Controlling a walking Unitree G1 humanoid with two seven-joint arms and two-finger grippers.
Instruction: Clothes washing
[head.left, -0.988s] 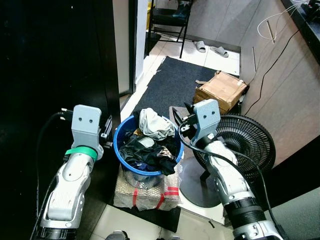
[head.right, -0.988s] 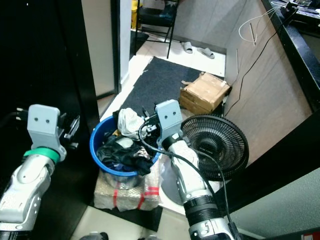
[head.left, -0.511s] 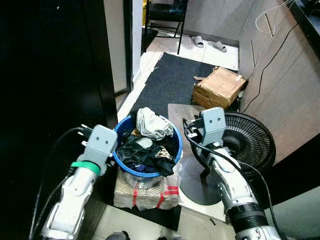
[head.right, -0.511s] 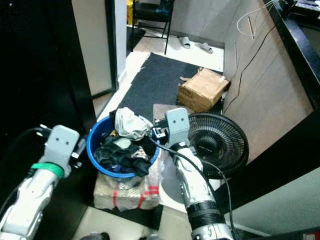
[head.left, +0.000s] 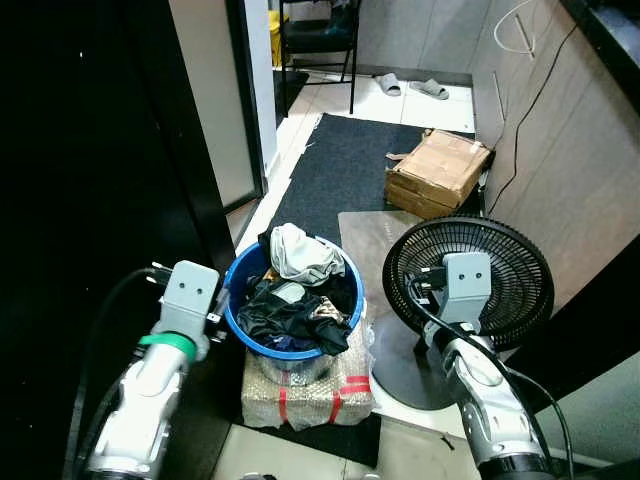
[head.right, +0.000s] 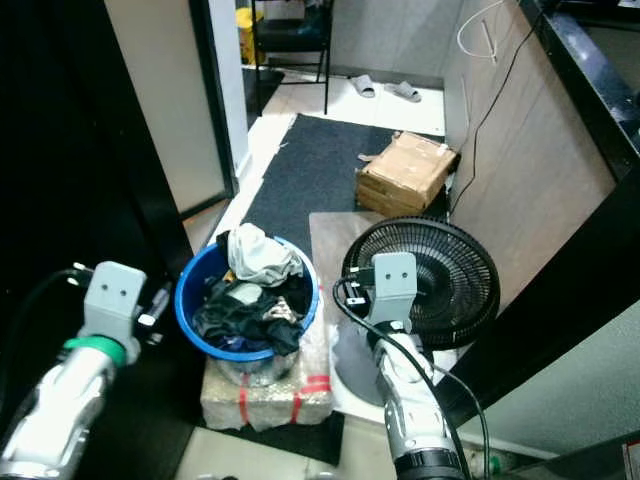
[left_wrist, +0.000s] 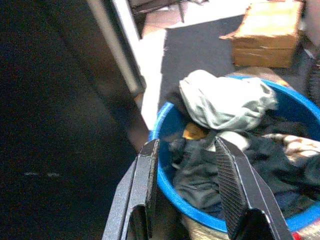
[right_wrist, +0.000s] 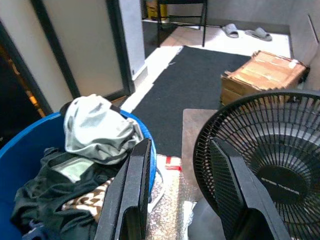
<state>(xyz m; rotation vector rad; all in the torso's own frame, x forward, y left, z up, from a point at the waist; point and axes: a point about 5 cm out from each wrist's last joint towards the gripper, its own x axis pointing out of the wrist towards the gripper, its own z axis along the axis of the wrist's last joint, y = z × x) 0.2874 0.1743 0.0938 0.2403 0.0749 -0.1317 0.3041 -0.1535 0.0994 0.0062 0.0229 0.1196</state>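
Clothes (head.left: 295, 300) are heaped in a round blue basin (head.left: 238, 272), which stands on a plastic-wrapped box (head.left: 305, 388) on the floor. In the left eye view a pale grey-white garment (head.left: 300, 250) tops the heap, with dark garments and a patterned piece below. The left gripper (left_wrist: 187, 187) arm sits beside the basin's left rim, and the right gripper (right_wrist: 177, 192) arm is in front of a black standing fan (head.left: 468, 268), well apart from the basin. Behind lie a dark mat (head.left: 345, 170), a cardboard box (head.left: 440, 170), a black chair (head.left: 315, 35) and a pair of slippers (head.left: 412, 87) on pale tiles.

From the right eye view the same layout shows: the basin (head.right: 195, 290) left of the fan (head.right: 425, 265), and a dark door frame on the left.

Along the left wrist view, the two black fingers (left_wrist: 145, 190) stand apart with nothing held, just short of the basin's blue rim, the pale garment (left_wrist: 222, 100) beyond them.

In the right wrist view the fingers (right_wrist: 132, 195) are likewise spread and empty, the basin on one side and the fan grille (right_wrist: 270, 145) on the other.
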